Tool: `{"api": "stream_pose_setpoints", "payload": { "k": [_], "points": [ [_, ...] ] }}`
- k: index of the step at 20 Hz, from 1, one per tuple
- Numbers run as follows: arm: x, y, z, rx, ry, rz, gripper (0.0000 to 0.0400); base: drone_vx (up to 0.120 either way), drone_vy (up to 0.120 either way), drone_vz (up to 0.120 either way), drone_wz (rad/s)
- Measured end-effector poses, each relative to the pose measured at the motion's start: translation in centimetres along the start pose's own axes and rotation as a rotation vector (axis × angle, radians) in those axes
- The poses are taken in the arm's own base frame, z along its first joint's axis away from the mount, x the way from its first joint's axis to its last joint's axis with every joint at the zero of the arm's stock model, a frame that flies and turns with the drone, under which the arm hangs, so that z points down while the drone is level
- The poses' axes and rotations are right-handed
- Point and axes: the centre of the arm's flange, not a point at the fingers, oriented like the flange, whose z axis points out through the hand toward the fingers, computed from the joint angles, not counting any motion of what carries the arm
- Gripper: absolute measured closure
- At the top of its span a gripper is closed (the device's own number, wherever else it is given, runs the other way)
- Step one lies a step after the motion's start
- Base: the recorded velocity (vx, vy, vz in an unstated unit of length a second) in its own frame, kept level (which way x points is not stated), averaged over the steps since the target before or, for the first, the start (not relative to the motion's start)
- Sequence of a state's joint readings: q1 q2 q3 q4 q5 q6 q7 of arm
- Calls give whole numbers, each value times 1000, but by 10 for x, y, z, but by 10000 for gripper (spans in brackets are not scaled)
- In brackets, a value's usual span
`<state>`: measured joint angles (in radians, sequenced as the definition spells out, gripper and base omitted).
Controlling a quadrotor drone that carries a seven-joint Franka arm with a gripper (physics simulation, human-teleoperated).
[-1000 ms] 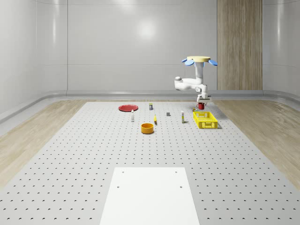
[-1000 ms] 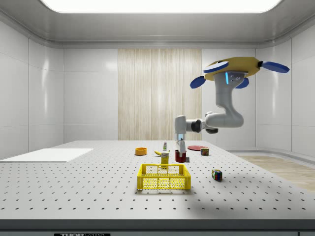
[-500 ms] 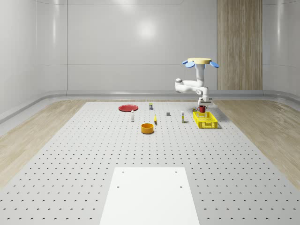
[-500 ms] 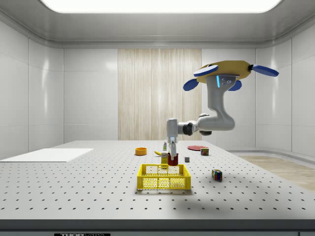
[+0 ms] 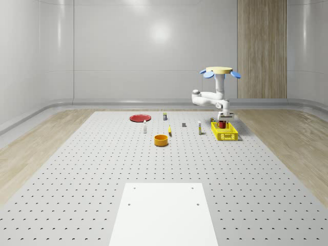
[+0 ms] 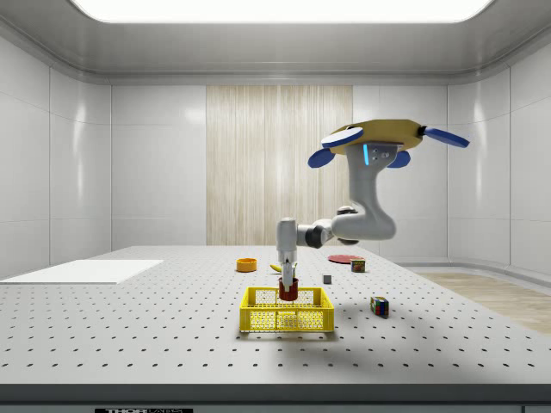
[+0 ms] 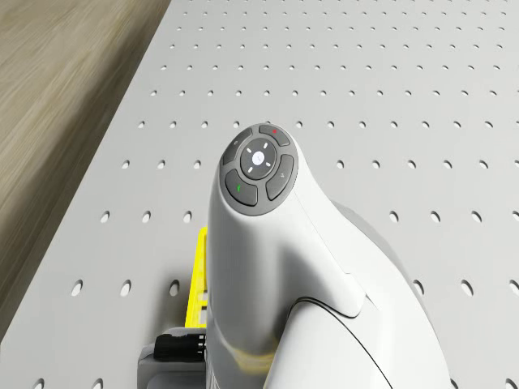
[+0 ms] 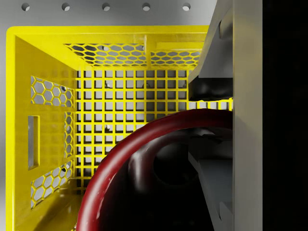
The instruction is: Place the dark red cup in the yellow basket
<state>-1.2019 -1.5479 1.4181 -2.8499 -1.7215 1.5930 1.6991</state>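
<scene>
The drone hovers above and just behind the yellow basket, its arm reaching down toward it. My gripper is shut on the rim of the dark red cup, which hangs upright inside the yellow basket with its base below the rim. In the wrist view the cup sits over the mesh floor of the basket. The gripper pinches the rim, one finger outside it and the other inside. The cup shows under the gripper. A basket edge shows beside the arm.
A multicoloured cube lies on the perforated table just to the side view's right of the basket. An orange bowl, a red plate, small bottles and a white pad lie to the whole-scene view's left.
The drone and arm shifted toward the side view's left and sank. The cup went from beside the basket to over it and down inside it, still gripped.
</scene>
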Motion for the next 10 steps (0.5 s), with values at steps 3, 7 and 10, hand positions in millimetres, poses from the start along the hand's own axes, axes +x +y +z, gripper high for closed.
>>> {"api": "stream_pose_setpoints", "payload": {
  "k": [3,7,10],
  "points": [
    [0,0,0,0,0,0,300,120,0,-80,0],
    [0,0,1,0,0,0,300,60,0,0,0],
    [0,0,8,0,0,0,300,0,0,0,0]
  ]
}}
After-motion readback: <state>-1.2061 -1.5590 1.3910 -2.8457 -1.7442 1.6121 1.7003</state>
